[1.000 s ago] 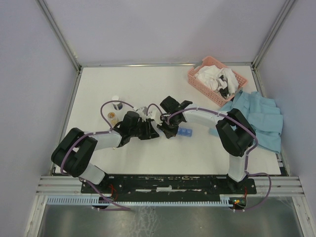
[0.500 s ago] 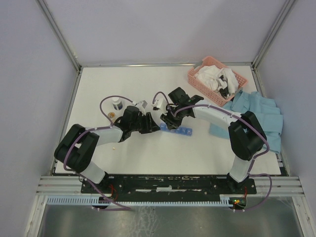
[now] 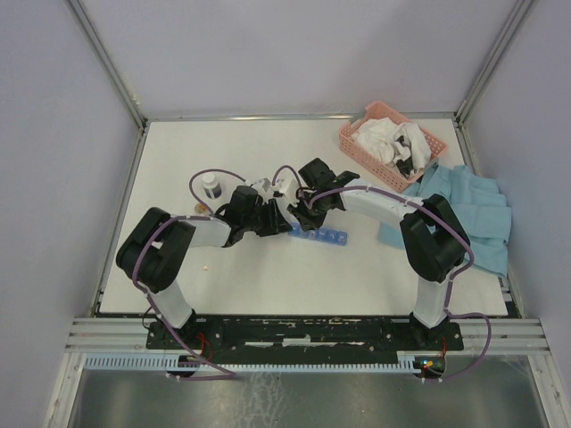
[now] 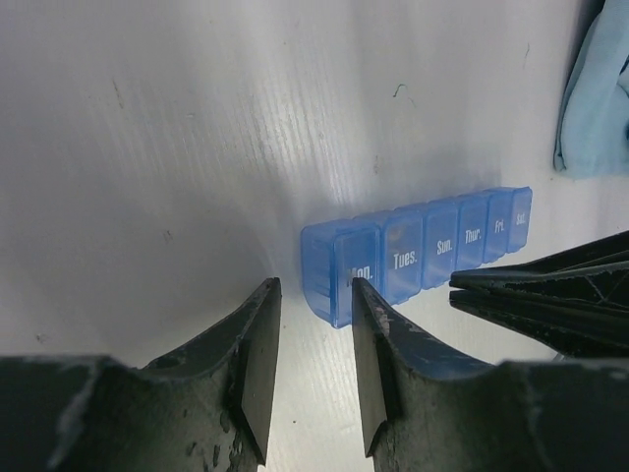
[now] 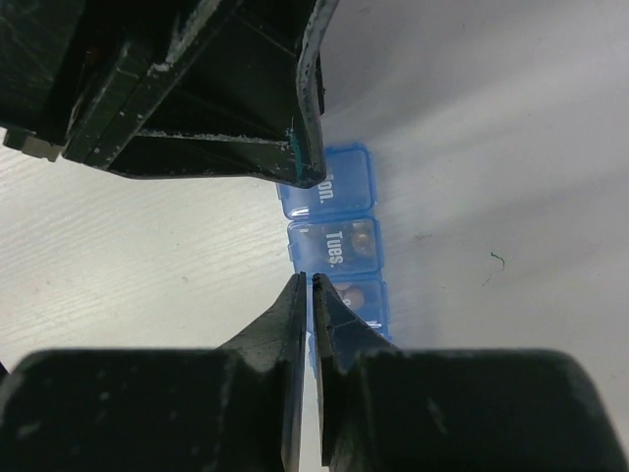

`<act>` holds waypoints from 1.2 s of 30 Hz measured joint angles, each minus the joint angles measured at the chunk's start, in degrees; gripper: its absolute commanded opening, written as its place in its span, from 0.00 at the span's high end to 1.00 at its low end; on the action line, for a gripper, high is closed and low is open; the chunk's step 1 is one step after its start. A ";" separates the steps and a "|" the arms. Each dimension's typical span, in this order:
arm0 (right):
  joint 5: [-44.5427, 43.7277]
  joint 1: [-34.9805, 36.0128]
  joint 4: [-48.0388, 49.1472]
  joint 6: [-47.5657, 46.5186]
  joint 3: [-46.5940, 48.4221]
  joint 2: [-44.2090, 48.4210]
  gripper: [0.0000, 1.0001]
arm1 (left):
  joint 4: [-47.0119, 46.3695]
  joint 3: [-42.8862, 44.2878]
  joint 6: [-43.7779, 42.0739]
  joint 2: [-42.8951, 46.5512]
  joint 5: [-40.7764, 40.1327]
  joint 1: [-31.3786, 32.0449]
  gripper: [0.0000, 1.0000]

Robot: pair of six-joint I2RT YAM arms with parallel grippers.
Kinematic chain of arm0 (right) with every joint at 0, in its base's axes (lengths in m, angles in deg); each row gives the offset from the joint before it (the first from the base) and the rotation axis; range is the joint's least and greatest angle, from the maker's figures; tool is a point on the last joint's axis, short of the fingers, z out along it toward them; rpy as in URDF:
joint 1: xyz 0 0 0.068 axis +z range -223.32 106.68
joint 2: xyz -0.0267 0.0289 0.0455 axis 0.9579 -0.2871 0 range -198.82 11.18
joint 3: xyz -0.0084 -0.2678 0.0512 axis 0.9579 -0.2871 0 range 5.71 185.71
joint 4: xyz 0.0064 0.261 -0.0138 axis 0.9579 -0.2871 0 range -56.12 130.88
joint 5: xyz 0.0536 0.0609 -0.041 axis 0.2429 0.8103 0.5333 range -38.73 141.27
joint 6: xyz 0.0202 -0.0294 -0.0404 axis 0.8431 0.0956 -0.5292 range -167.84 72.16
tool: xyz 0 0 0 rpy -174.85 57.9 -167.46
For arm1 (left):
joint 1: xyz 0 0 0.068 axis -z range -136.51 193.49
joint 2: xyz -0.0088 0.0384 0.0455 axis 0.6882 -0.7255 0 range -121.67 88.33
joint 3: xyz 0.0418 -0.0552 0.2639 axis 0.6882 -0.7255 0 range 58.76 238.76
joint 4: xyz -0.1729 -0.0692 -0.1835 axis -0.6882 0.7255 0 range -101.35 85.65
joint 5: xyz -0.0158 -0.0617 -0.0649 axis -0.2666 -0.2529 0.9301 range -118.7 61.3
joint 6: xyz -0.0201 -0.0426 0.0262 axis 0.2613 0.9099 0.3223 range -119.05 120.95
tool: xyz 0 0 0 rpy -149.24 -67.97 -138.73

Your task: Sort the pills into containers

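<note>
The blue weekday pill organiser (image 4: 423, 251) lies flat on the white table (image 3: 268, 294), all its lids down, with "Mon." at one end and "Sat." at the other. Through the clear lid of the "Tues." compartment a yellowish pill (image 5: 362, 236) can be seen, and another shows in the compartment next to it, away from "Mon." The left gripper (image 4: 314, 290) sits at the organiser's "Mon." end with its jaws parted and nothing clamped between them. One fingertip (image 4: 362, 295) reaches the "Mon." compartment, while the other stands clear of the organiser's end wall. The right gripper (image 5: 307, 283) has its fingers pressed together and is empty, its tip at the organiser's long edge just past "Tues." A loose pill (image 3: 208, 266) lies well apart from the organiser, off beyond its "Mon." end and nearer the arm bases. A small bottle (image 3: 211, 185) stands on that same side, farther back. Beyond the organiser's "Sat." end are a crumpled blue cloth (image 3: 464, 214) and, farther back, a pink basket (image 3: 393, 143).
</note>
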 measured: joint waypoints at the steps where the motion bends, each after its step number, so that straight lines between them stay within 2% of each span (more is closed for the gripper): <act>1: 0.02 0.00 -0.11 0.11 0.00 -0.07 0.88 | 0.00 0.11 0.00 -0.09 0.07 0.00 0.59; 8: 0.07 0.00 -0.15 0.70 0.42 -0.50 0.88 | -0.02 0.66 0.00 -0.68 0.96 0.02 0.60; 17: -0.09 0.00 -1.53 1.77 4.37 -5.92 0.88 | -0.15 1.40 0.00 -1.53 1.92 0.00 0.62; 24: 0.98 -0.50 -2.43 1.68 4.39 -4.70 0.83 | -0.15 1.40 0.00 -1.57 2.19 0.00 0.60; 25: 1.53 -0.81 -2.56 1.55 4.15 -3.72 0.82 | -0.13 1.40 0.00 -1.57 2.19 0.00 0.59; 28: 3.93 -2.12 -3.34 0.46 3.54 0.55 0.65 | -0.07 1.40 0.00 -1.51 2.23 0.00 0.52; 31: 6.32 -3.93 -3.98 -1.75 2.97 5.95 0.53 | 0.31 1.14 0.00 0.02 2.27 0.00 0.44; 34: 8.00 -5.62 -4.24 -3.91 1.44 11.87 0.41 | 0.46 -0.15 -0.02 5.53 2.36 0.00 0.37; 36: 8.90 -6.78 -4.22 -5.11 -0.11 15.74 0.34 | 0.44 -1.36 -0.22 12.20 2.60 0.02 0.31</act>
